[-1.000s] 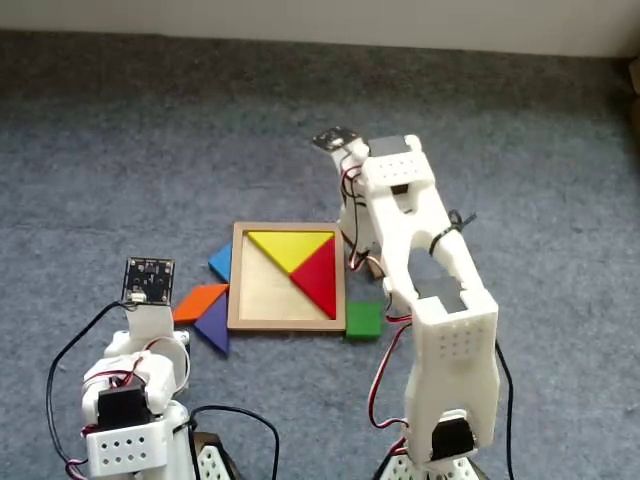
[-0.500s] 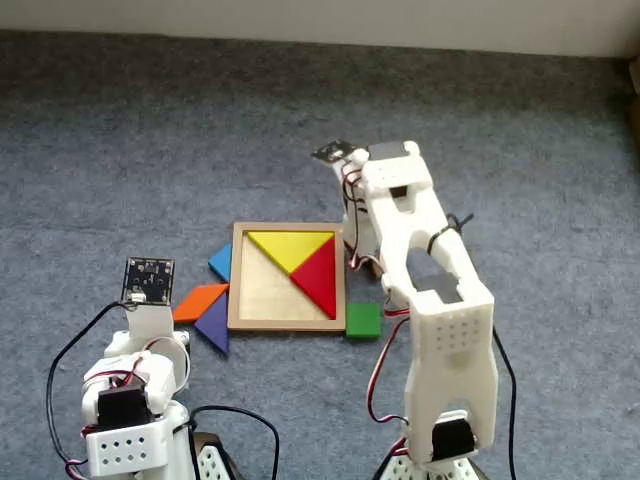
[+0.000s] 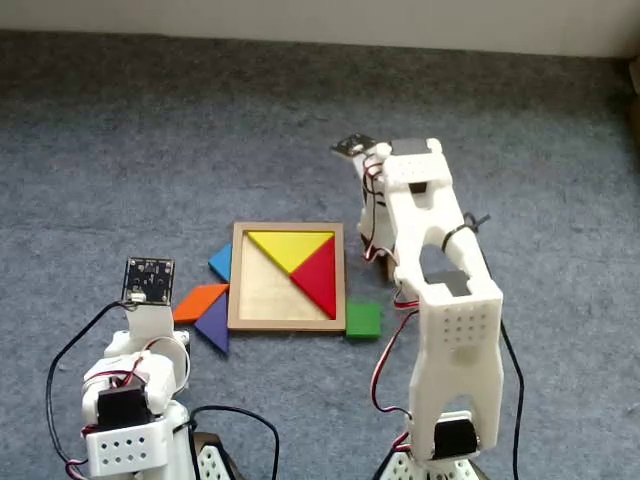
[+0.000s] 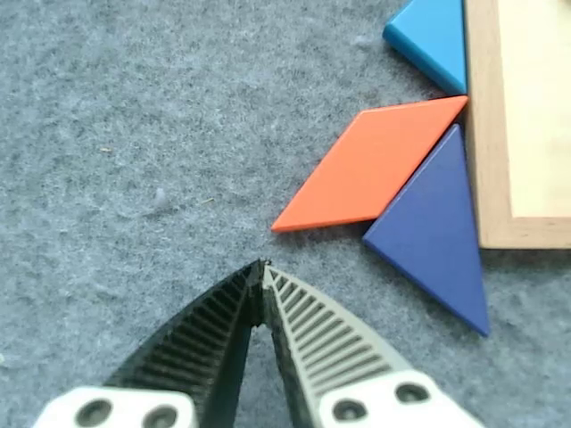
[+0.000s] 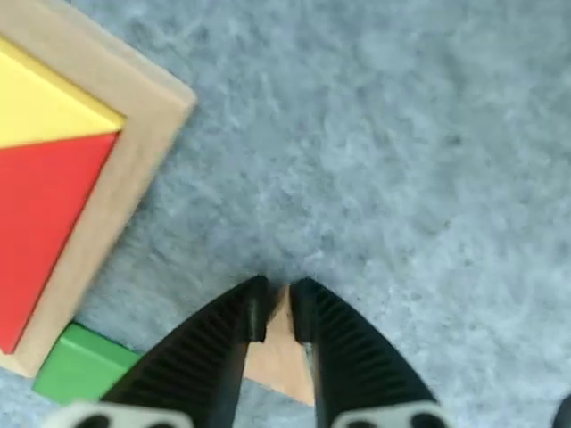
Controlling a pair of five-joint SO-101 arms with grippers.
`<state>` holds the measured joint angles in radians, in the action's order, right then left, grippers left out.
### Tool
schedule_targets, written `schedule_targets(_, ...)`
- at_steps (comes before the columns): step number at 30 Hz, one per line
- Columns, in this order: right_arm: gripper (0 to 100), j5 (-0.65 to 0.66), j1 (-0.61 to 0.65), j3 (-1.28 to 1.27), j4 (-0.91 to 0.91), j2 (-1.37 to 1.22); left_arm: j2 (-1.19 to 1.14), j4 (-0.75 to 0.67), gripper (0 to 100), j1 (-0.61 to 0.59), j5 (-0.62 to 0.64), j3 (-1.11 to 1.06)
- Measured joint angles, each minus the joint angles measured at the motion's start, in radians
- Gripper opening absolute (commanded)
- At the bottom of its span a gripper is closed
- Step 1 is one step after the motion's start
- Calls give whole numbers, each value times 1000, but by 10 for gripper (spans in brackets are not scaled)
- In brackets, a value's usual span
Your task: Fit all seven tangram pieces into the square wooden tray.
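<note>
Grey-blue fuzzy carpet (image 3: 150,150) spreads right across the counter, and both wrist views pick up its nap close up. Along the far edge runs a pale strip of wall (image 3: 300,20).

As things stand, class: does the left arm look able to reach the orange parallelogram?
Probably yes. The left hand, shut, sits just short of the orange parallelogram with bare carpet between; the navy triangle only touches its far edge.
</note>
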<state>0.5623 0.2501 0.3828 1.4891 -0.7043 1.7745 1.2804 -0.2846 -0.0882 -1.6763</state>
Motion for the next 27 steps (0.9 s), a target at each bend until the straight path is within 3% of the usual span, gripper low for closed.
schedule_targets(12, 5, 2, -40, -184, -20, 218, 0, 0, 8, 0, 0, 0)
schedule_targets(27, 5, 3, -41, -993, -379, 908, 0, 0, 8, 0, 0, 0)
